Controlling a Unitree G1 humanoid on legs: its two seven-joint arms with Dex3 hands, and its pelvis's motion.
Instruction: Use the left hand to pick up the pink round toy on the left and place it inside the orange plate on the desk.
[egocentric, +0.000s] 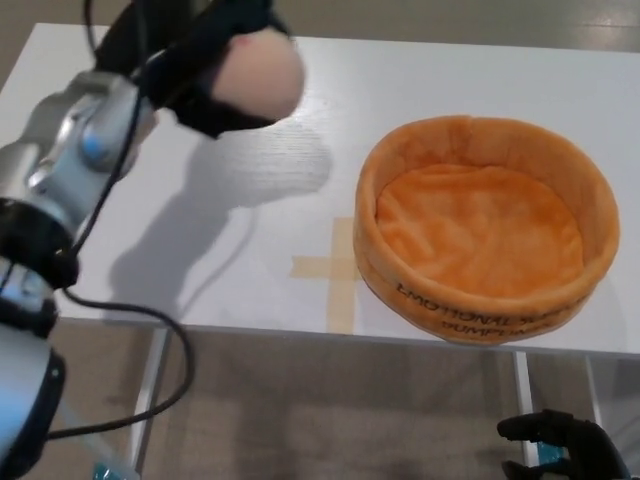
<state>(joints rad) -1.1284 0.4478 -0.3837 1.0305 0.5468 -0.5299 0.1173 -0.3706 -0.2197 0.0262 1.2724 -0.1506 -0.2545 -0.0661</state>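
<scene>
Head view: our left hand, fingers wrapped round the pink round toy, hangs above the bench, far left.
Carry: we travel right, level, grip firm.
Release: over the orange plate centre, low.

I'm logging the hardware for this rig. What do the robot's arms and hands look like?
The left arm is silver-grey metal with rounded joint housings and a black cable looped alongside. The left hand is black with thick fingers. The right hand is black too.

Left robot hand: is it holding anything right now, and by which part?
Yes. The left robot hand holds the pink round toy, its black fingers wrapped around the toy's left side, lifted above the table.
</scene>
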